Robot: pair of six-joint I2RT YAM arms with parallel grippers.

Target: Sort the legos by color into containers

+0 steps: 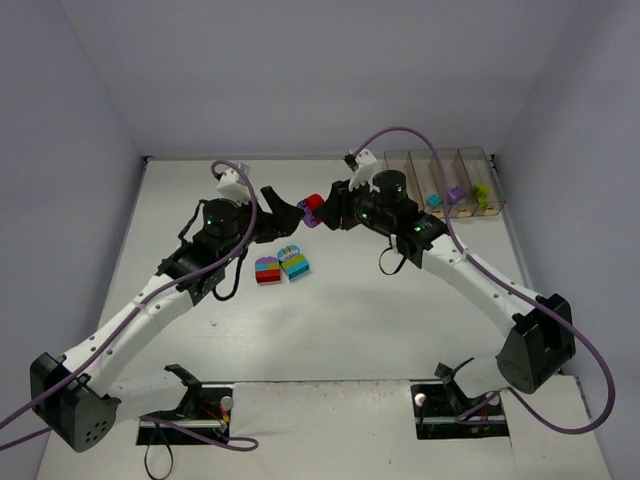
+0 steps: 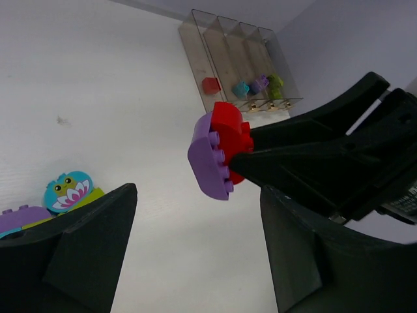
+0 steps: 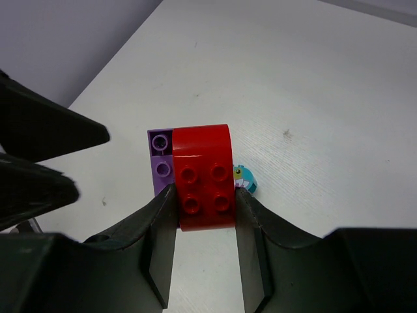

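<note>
My right gripper [image 1: 328, 212] [image 3: 205, 205] is shut on a red lego [image 1: 313, 206] [image 3: 206, 175] joined to a purple lego [image 3: 160, 163], held above the table. My left gripper [image 1: 288, 212] [image 2: 195, 261] is open and empty; the red and purple pair [image 2: 218, 153] hangs just ahead of its jaws. Two multicolour lego stacks [image 1: 267, 270] [image 1: 294, 262] lie on the table below. The containers [image 1: 447, 160] [image 2: 225, 49] stand at the back right, with a red [image 2: 210, 85], a teal [image 2: 241, 89], a purple [image 2: 260, 83] and a green lego [image 2: 275, 81] inside.
The left gripper's fingers [image 3: 45, 130] show at the left of the right wrist view, close to the held legos. A teal owl-faced stack [image 2: 66, 190] lies below the left gripper. Grey walls close in the table on three sides.
</note>
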